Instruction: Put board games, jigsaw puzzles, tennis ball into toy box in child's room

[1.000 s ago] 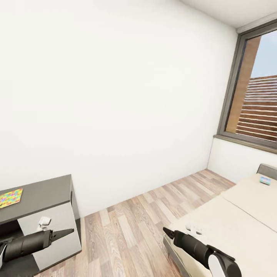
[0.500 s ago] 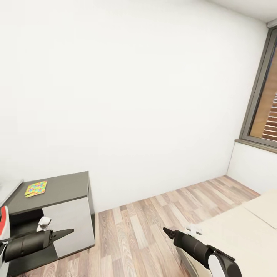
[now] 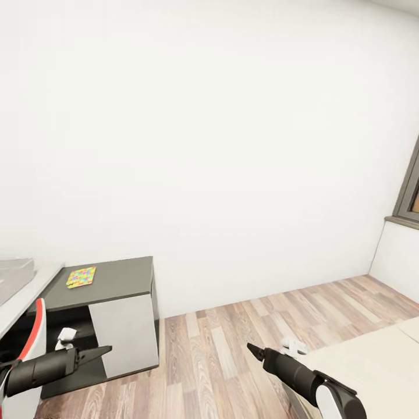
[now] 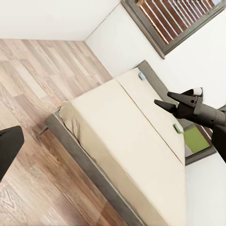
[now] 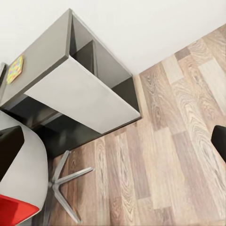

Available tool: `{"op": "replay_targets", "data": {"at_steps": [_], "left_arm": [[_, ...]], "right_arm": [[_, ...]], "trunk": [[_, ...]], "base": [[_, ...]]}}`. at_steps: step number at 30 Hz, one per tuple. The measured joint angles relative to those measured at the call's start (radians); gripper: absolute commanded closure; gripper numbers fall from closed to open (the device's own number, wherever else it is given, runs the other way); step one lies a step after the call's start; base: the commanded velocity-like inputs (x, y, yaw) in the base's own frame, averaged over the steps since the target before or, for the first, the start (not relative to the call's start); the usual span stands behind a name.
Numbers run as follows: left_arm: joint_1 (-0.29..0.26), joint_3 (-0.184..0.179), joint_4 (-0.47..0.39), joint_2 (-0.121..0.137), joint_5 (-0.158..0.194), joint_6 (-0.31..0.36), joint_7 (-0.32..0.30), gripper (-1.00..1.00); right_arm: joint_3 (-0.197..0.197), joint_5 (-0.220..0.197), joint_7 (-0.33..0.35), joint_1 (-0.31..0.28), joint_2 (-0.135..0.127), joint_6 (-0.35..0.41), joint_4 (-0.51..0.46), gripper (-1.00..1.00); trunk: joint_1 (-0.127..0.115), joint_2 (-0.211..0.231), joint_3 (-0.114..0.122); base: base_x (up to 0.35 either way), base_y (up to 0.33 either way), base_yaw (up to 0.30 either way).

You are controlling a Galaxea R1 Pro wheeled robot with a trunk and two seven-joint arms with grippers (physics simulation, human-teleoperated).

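One jigsaw puzzle (image 3: pixel 81 276), a thin card of yellow, pink, blue and green pieces, lies flat on the dark grey cabinet (image 3: pixel 125 274) at the left of the head view, close to the white wall (image 3: pixel 209 145). The right wrist view catches the same puzzle at a slant at the cabinet's far end, and also a chair (image 5: pixel 21 165) with a white seat, a red edge and a metal star base standing on the wood floor (image 3: pixel 233 343) in front of the cabinet's white door (image 3: pixel 124 326). At the far left of the head view a corner of the light grey toy box (image 3: pixel 14 272) rests on the pale table (image 3: pixel 26 294) that joins the cabinet. The left wrist view looks the other way, across the beige bed (image 4: pixel 127 141) with its grey-brown frame; two small flat boxes lie on the mattress near the headboard, one (image 4: pixel 141 76) by the window, the other (image 4: pixel 177 128) just below the right gripper (image 4: pixel 162 100). The left gripper (image 3: pixel 105 350) and the right gripper hang over the floor, holding nothing, each with its fingers spread apart.
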Motion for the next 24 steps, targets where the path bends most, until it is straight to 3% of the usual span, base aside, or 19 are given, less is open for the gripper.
{"op": "replay_targets", "data": {"at_steps": [14, 24], "left_arm": [[0.0, 0.0, 0.0, 0.0, 0.0, -0.002, 0.002, -1.0], [0.0, 0.0, 0.0, 0.0, -0.001, -0.002, 0.002, -1.0]], "right_arm": [[-0.005, -0.002, -0.005, 0.0, 0.0, -0.003, 0.001, -1.0], [-0.007, -0.003, -0.007, 0.0, 0.0, -0.005, 0.001, -1.0]], "trunk": [[0.0, 0.0, 0.0], [0.0, 0.0, 0.0]], "base": [[0.188, 0.017, 0.016], [0.061, 0.017, 0.001]]}}
